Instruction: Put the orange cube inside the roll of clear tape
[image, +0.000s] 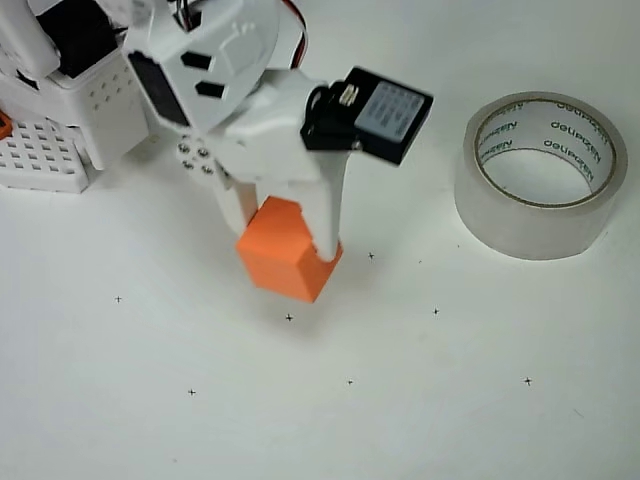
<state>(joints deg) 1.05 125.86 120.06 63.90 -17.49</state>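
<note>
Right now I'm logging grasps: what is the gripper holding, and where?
The gripper holds the orange cube, its white fingers clamped on the cube's upper part, on opposite sides.

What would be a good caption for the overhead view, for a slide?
White gripper with its jaws around the orange cube, left of the roll of clear tape on the white table.

One orange cube (285, 255) shows in the overhead view. There is one roll of clear tape (541, 178), lying flat with its hole facing up. One white arm with a single end effector (290, 232) is present, carrying one black boxy part (380, 113) on its side. One white perforated block (40, 155) sits at the left edge. Seven small black cross marks (289, 318) dot the white table (450, 420).
</note>
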